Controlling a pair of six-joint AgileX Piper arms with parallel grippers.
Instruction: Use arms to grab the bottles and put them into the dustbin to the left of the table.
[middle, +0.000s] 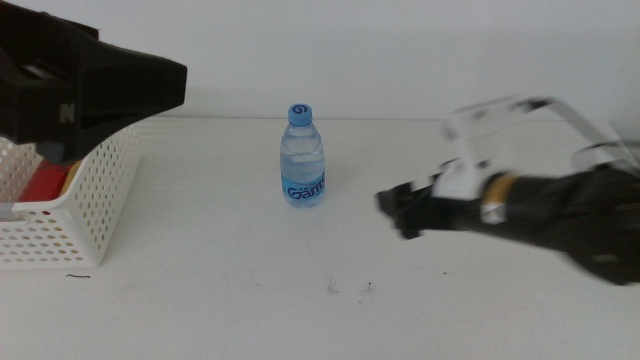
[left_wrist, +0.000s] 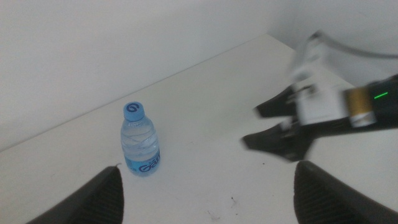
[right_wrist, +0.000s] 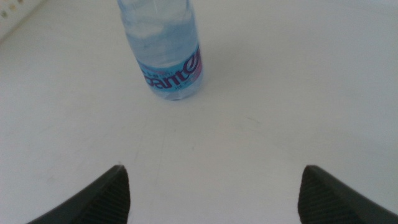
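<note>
The white basket (middle: 70, 215) at the table's (middle: 250, 300) left edge holds something red and yellowish. Above it hangs the left gripper (middle: 150, 85), jaws apart. The water bottle (middle: 301, 157) stands upright mid-table, cap up. The right gripper (middle: 395, 212), jaws spread, points toward it, well apart.

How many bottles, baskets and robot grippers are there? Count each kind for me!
Bottles standing on the table: 1, the water bottle
Baskets: 1, the white dustbin, with something red inside
Grippers: 2, the left gripper over the dustbin and the right gripper beside the bottle, both open
Total: 4
</note>
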